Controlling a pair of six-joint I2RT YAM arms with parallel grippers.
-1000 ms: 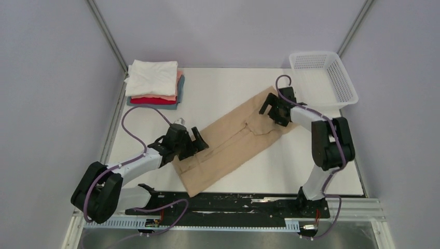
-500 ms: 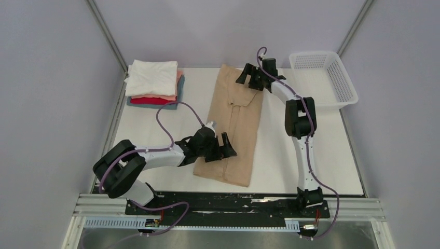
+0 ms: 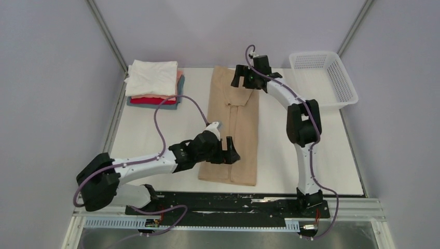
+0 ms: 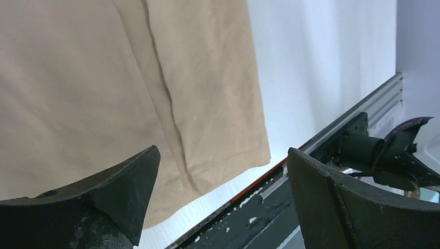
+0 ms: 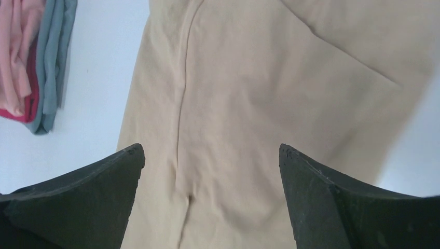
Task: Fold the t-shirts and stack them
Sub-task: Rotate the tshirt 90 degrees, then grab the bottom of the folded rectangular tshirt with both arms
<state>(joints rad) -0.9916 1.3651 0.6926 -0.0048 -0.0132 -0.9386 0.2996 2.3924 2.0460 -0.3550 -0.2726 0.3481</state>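
Observation:
The tan t-shirt [image 3: 233,122] lies flat as a long folded strip down the middle of the table, from the far edge to the near edge. It also shows in the left wrist view [image 4: 129,78] and the right wrist view [image 5: 270,104]. My left gripper [image 3: 228,155] is open and empty above the strip's near end. My right gripper [image 3: 243,80] is open and empty above the strip's far end. A stack of folded t-shirts [image 3: 154,83], white on top with pink, red and blue-grey below, sits at the far left; its edge shows in the right wrist view [image 5: 36,67].
A white mesh basket [image 3: 322,78] stands at the far right corner. The black rail [image 3: 228,202] runs along the table's near edge and shows in the left wrist view [image 4: 321,171].
Both grippers turned the tan shirt from a slant to straight up and down the table. They now hover open over its two ends.

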